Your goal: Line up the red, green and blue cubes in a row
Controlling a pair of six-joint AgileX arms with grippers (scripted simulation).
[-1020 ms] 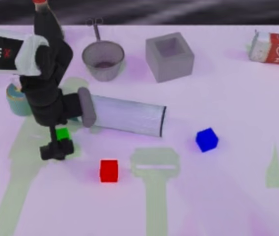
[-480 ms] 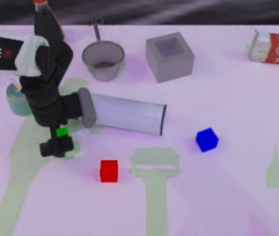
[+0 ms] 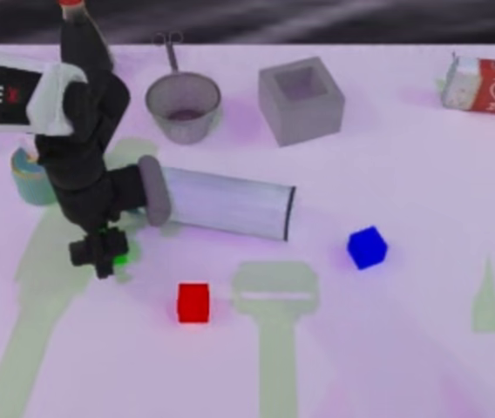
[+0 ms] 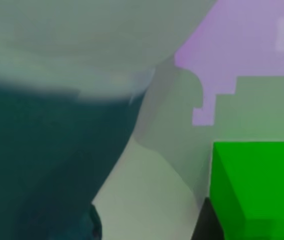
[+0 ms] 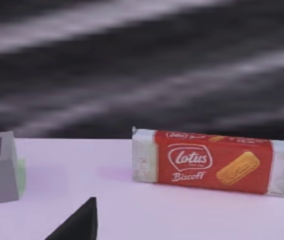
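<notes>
green cube (image 3: 120,255), judged light, rigid and smooth-faced, is straddled by the left claw (image 3: 99,252), whose closure cannot be told; opposite flat faces are best gripped.

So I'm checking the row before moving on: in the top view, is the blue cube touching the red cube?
No. The blue cube sits well apart from the red cube, with bare table between them.
</notes>
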